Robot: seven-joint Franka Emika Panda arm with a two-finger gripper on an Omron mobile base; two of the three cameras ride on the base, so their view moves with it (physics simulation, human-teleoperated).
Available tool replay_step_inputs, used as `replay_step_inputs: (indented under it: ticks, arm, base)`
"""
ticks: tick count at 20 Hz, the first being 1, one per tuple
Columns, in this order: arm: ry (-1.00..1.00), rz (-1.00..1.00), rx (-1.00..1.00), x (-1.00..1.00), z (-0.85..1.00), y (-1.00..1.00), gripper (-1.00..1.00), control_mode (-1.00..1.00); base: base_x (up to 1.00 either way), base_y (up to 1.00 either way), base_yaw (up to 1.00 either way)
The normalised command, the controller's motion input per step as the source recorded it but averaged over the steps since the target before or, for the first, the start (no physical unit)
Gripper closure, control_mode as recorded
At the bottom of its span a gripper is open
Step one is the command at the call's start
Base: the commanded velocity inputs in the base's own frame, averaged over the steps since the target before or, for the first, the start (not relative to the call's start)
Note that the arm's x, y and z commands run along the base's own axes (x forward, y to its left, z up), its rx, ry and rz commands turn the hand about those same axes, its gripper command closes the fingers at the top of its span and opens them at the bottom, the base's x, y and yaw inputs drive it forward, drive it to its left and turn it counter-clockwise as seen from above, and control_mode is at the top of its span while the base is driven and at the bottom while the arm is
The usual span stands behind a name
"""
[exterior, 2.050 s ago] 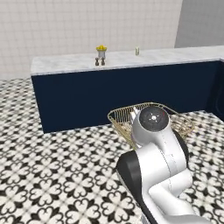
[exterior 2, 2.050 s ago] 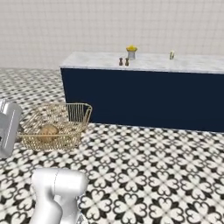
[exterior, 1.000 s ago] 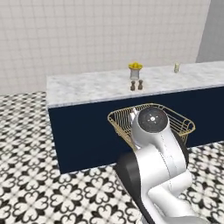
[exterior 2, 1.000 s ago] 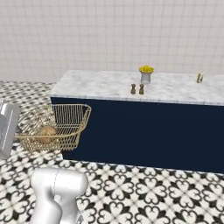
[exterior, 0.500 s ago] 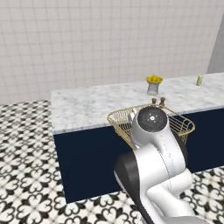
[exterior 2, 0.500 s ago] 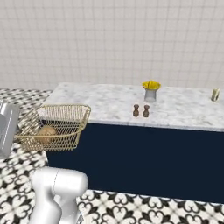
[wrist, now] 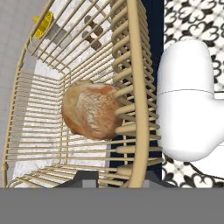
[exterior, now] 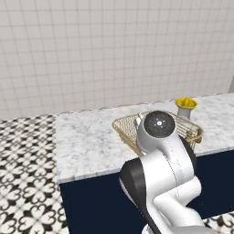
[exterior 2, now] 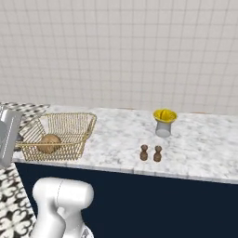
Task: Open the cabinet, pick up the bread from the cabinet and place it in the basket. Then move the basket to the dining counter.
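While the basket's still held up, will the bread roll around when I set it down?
Probably a little. The bread is round and loose, so it may roll, but it already rests against the basket's wall in the hand view, and the flared sides should contain it. The basket looks like stiff wire and should stay rigid.

Gold basket (exterior 2: 58, 135), golden-brown bread (wrist: 90, 109)

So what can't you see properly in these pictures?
- Gripper fingers: in the hand view the grey band cuts them off, so open or shut is unclear.
- Basket: in the left base view the arm covers its middle, hiding the bread.
- Whether the basket touches the dining counter: no view settles it.
- The two small brown shakers: too small to identify.
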Motion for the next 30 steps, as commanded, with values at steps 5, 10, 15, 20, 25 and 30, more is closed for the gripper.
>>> replay_step_inputs:
  ticks: [5,10,15,20,25,30]
  arm:
    - [-0.01,0.05,0.07,0.60,-0.28,-0.02,1.00,-1.00]
    - [0.00,0.16,0.15,1.00,-0.70,-0.17,1.00,-1.00]
    - [-0.01,0.21,0.14,1.00,-0.79,-0.17,1.00,-1.00]
    - [-0.03,-0.02,0.00,0.97,-0.47,0.37,1.00,-1.00]
    - [0.01,-0.23,-0.05,0.97,-0.30,0.86,1.00,-1.00]
    - [0.07,-0.17,-0.02,0.76,-0.24,0.38,1.00,-1.00]
  base:
    - [0.40,0.00,0.02]
    - [0.00,0.00,0.00]
    - [0.00,0.00,0.00]
    - [0.00,0.00,0.00]
    - [0.00,0.00,0.00]
    - [0.00,0.00,0.00]
